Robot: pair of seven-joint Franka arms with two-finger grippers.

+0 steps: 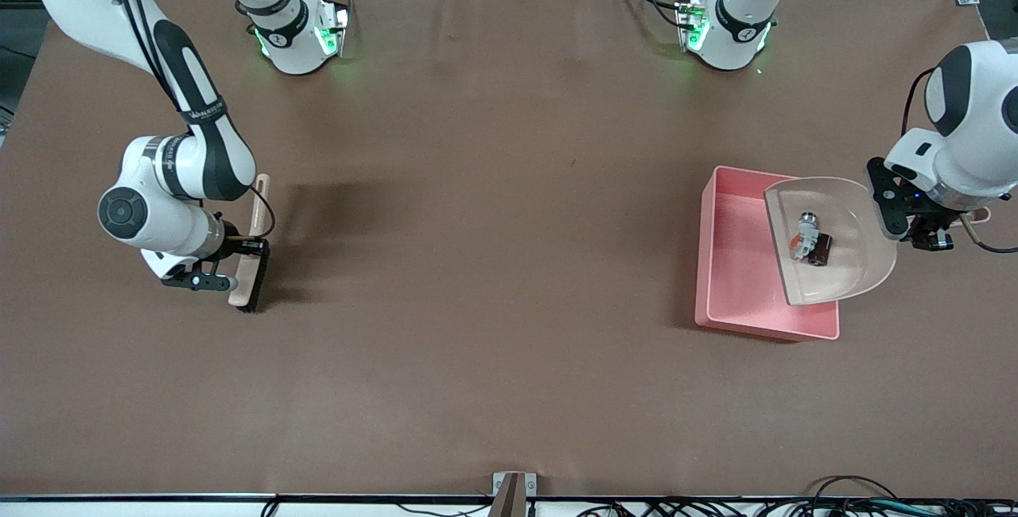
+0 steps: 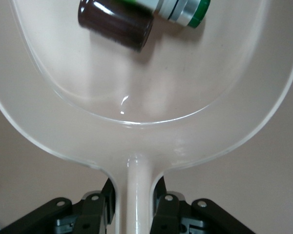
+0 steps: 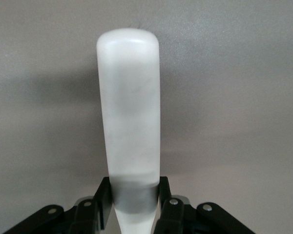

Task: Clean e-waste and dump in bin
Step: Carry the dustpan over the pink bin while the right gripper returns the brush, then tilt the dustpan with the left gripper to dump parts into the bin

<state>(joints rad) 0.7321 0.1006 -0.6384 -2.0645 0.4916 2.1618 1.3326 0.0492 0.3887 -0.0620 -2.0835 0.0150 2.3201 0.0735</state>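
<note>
Now the left claw [image 1: 926, 235] is clamped on the handle of the dustpan [image 1: 835, 242], holding the pan in the air over the pink bin [image 1: 728, 262] at the left arm's end of the worktop [image 1: 493, 262]. The e-waste [image 1: 811, 245], a grey-white part with a green patch and a dark brown smooth cylinder touching each other, lies in the pan's hollow and has not yet dropped. The step in hand looks like the dump itself, and doing it well probably means keeping the pan's open lip above the bin's floor, inside its walls, and tipping that lip downward slowly so both parts slide off together and do not bounce over a wall. The grip on the thin handle should hold firm through the tilt. The right claw [image 1: 238, 262] waits near the right arm's end, closed on the handle of the brush [image 1: 253, 262], whose bristles touch the worktop.
</note>
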